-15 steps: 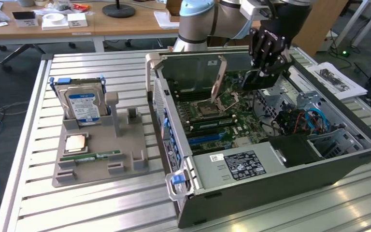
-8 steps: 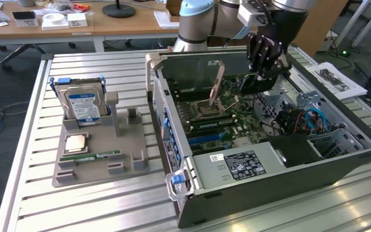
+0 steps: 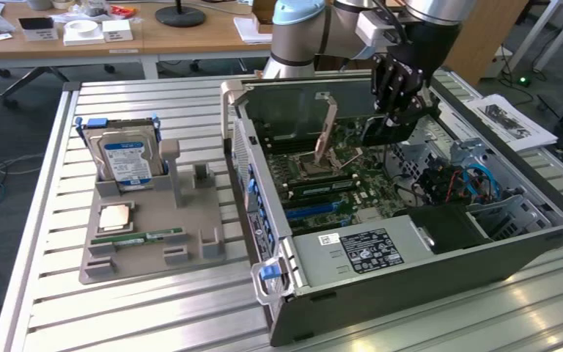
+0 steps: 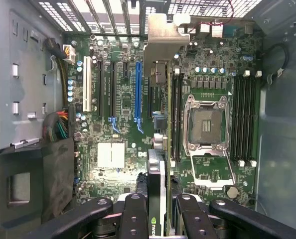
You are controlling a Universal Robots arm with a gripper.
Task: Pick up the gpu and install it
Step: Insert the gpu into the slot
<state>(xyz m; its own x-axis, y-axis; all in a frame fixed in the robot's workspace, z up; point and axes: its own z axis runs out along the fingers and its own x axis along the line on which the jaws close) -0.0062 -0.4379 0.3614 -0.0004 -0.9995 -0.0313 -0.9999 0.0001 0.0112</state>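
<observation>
gpu: held on edge inside the open computer case, over the green board.
gpu bracket: silver end plate, pointed toward the vented wall of the case.
gpu line-up: in the wrist view the card is seen edge-on, run parallel to the slots, between the long blue slot and the black memory slots. Contact with any slot cannot be told.
fingers: clamped on the gpu from both flat sides, at the end away from the bracket.
gripper: pointed down into the case, carried by the arm.
processor socket: bare, metal frame round it, just beside the memory slots.
power supply: grey box with a black label, in the near corner of the case.
tray: grey holder on the counter, at the exterior view's left of the case, well apart from the gripper.
hard drive: stood upright at the back of the tray, blue-white label shown.
chip: square, laid flat on the tray in front of the hard drive.
memory stick: narrow, green, laid flat near the tray's front.
paper sheet: laid on the counter at the exterior view's right of the case.
</observation>
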